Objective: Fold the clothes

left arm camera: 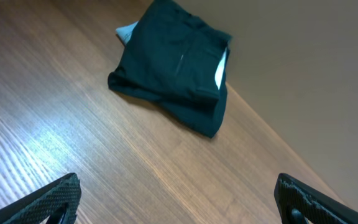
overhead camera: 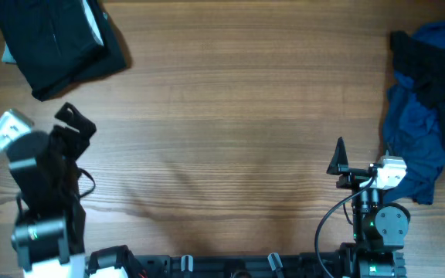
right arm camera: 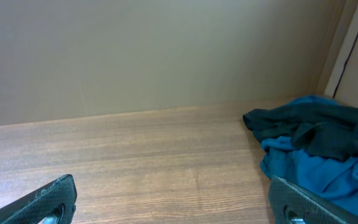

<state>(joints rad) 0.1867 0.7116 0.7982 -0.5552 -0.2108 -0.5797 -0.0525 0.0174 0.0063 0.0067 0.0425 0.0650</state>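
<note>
Wood-grain table (overhead camera: 230,116) fills my overhead view, bare across the middle, with a plain beige wall (right arm camera: 154,56) behind it in the right wrist view.

The black shorts (overhead camera: 56,38) lie at the far left corner as a compact, flat bundle. The top edge of the overhead frame cuts them off, so I can't see their whole outline. In the left wrist view the shorts (left arm camera: 173,68) show fully, with a sliver of pale lining (left arm camera: 221,67) along one edge. A small light patch (left arm camera: 126,31) pokes out at the far side; I can't tell whether it is part of the shorts or something under them. I can't make out any button.

The left end effector (overhead camera: 74,125) sits near the shorts but clear of them. Its wrist camera catches only the two fingertips at the bottom corners, spread wide with nothing between them (left arm camera: 179,199).

The right end effector (overhead camera: 338,158) is close to my side, just beside a crumpled blue and dark pile (overhead camera: 423,116). The right frame edge clips that pile, and I can't count its pieces. In the right wrist view its jaws stand wide and empty too (right arm camera: 173,199).
</note>
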